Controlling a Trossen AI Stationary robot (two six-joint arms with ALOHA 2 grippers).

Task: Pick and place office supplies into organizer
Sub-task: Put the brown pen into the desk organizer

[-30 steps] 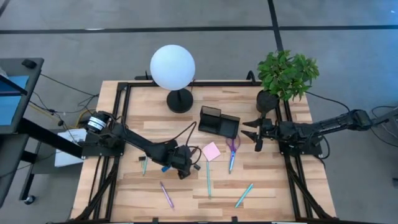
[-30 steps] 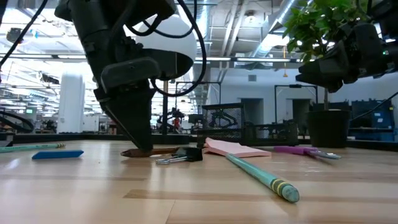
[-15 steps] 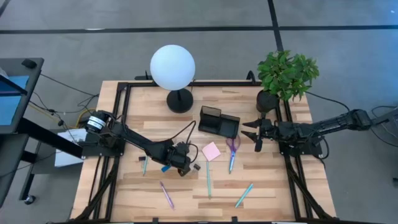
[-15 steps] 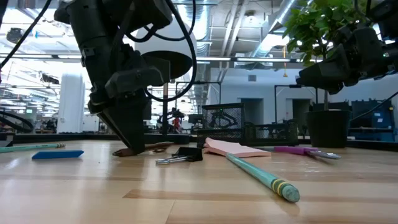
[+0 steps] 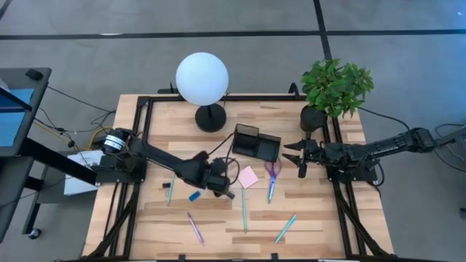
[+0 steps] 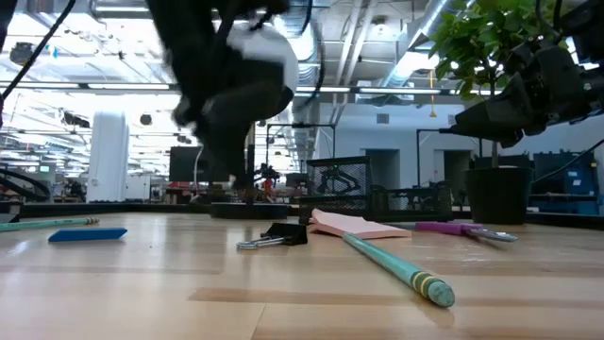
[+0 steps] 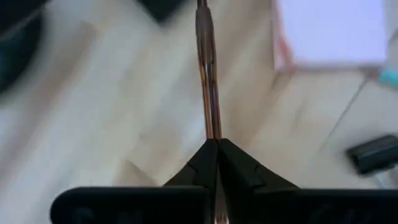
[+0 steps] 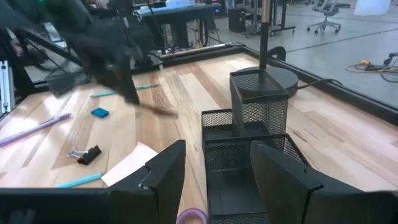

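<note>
Counted five pens on or over the surface [image 5: 313, 218]: teal pen [image 5: 169, 191], second teal pen [image 5: 244, 209], third teal pen [image 5: 285, 228], one purple pen [image 5: 195, 227], one dark pen [image 7: 207, 74]. Scissors [image 5: 271, 175]: one pair. Pink sticky pad [image 5: 248, 177]: one. Blue block [image 5: 194, 195]: one. Black clips [image 6: 283, 233]: two. Organizer [image 5: 256, 143]: one, three sections. Globe lamp [image 5: 202, 78]: one. Potted plant [image 5: 335, 87]: one. That was ten loose supplies in all.
</note>
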